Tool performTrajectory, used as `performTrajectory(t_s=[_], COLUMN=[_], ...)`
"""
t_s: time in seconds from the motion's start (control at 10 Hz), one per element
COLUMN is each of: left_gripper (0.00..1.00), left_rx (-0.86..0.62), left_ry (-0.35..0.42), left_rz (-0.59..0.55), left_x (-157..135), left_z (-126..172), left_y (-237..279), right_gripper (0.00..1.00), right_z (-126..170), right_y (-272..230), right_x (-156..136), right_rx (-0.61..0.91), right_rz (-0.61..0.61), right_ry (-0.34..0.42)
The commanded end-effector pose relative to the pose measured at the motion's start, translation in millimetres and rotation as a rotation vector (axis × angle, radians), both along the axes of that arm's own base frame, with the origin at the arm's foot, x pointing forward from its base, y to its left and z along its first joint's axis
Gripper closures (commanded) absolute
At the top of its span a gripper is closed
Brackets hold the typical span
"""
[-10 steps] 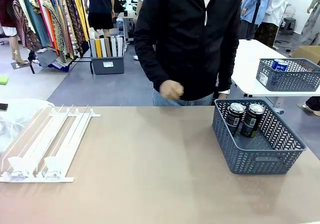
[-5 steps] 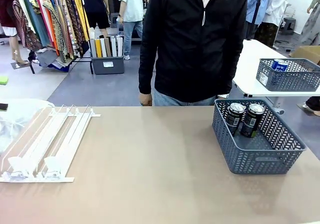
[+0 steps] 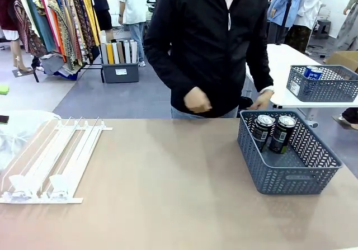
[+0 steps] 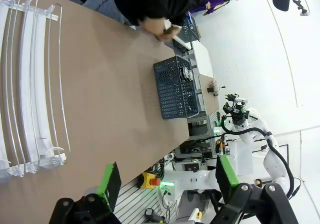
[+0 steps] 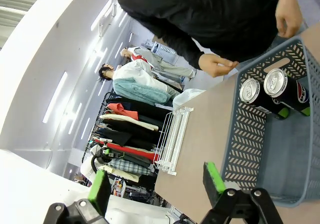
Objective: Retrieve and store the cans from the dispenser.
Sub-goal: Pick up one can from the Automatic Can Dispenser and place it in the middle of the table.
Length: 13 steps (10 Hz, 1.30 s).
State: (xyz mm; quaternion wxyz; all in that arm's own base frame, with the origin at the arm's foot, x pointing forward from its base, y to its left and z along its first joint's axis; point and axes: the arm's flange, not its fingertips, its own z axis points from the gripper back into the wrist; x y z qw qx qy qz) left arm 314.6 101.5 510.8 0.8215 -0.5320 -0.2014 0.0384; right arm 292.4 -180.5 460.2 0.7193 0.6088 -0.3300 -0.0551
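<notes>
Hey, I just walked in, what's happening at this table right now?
Nothing is being handled at the moment. Two black cans stand in the grey basket on the table, and the white dispenser holds no cans. The left gripper and the right gripper hang open over the table, holding nothing. A person in a black jacket stands at the far side, one hand just behind the basket, the other hand at waist height.

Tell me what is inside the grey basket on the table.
Two black cans stand side by side at the far end of the basket. The near wall hides part of the basket floor, so anything lying low there cannot be seen.
</notes>
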Motion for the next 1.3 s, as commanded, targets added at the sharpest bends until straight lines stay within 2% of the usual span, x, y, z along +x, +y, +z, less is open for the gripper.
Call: performTrajectory(t_s=[0.0,1.2], left_gripper=[0.00,0.00], left_rx=[-0.018,-0.018], left_ry=[-0.003,-0.003], left_rz=[0.000,0.000], left_x=[0.6,0.6], left_z=[1.0,1.0], left_y=[-0.7,-0.7], right_gripper=[0.00,0.00], right_z=[4.6,4.6], right_y=[0.8,0.8], right_x=[2.2,2.2], right_rx=[0.015,0.015], right_rz=[-0.007,-0.007], right_ry=[-0.015,-0.015])
